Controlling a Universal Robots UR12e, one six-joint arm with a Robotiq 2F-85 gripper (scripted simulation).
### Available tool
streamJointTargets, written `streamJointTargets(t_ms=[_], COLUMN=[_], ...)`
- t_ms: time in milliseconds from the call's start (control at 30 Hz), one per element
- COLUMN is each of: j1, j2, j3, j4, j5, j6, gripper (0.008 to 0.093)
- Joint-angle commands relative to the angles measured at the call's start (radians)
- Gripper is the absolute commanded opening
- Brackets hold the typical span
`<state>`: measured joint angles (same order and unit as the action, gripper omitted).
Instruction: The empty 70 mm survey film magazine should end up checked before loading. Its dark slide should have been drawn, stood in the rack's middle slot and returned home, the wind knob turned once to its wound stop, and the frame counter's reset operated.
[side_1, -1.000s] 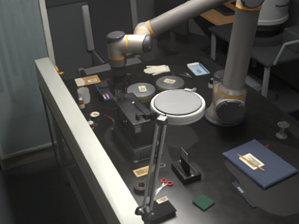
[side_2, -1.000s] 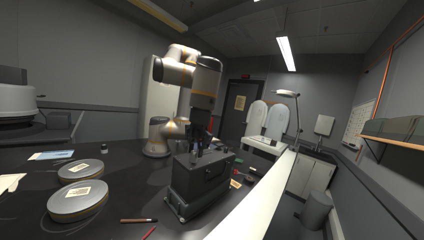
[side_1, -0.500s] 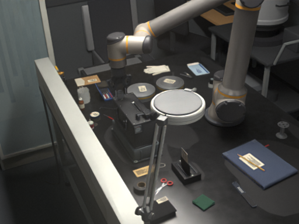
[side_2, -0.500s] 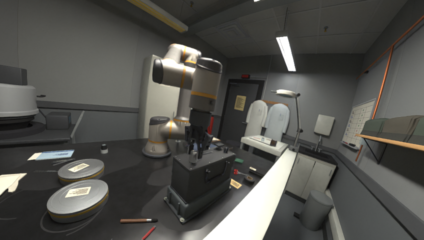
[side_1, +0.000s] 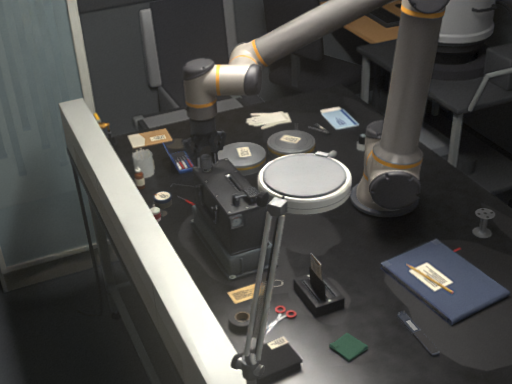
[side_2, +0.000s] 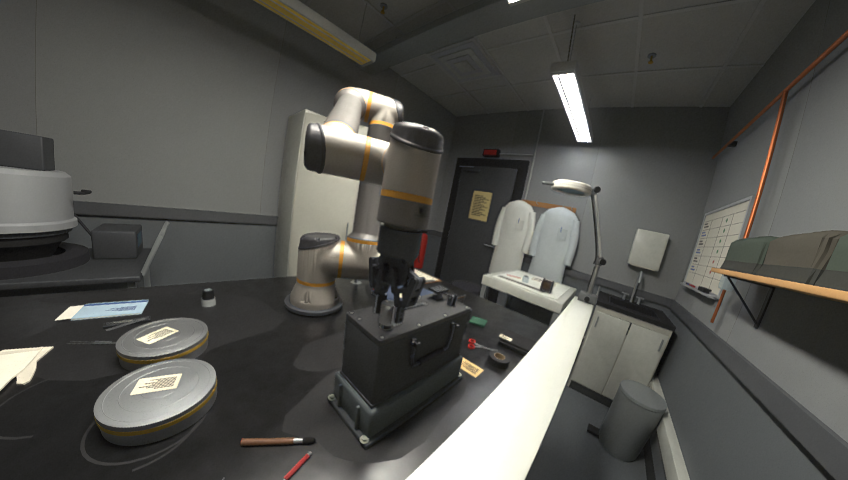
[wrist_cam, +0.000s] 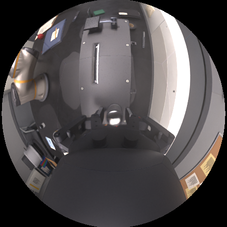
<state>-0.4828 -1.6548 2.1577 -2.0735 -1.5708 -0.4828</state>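
Observation:
The film magazine, a dark grey box on a bolted base, stands near the bench's rail edge with a long slot in its top. The round metal wind knob sits at the top's near end, and my gripper is down over it, open, with a finger on either side and holding nothing. The dark slide stands upright in the small black rack, apart from the magazine toward the bench's front. From the side the gripper hangs straight down onto the magazine's top.
A round magnifier lamp on a jointed stand rises beyond the magazine's far end. Two film cans lie behind it, a blue notebook on the right. The arm's base stands mid-bench, and a white rail runs along the bench's edge.

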Motion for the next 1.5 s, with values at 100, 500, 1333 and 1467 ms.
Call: streamJointTargets(t_ms=[100, 500, 1333, 1467], j1=[0.000, 0.000, 0.000, 0.000], j2=[-0.001, 0.000, 0.000, 0.000], j3=[-0.001, -0.001, -0.001, -0.001], j4=[0.000, 0.000, 0.000, 0.000], j5=[0.000, 0.000, 0.000, 0.000], j6=[0.000, 0.000, 0.000, 0.001], gripper=[0.0530, 0.0425, 0.0080, 0.0080])
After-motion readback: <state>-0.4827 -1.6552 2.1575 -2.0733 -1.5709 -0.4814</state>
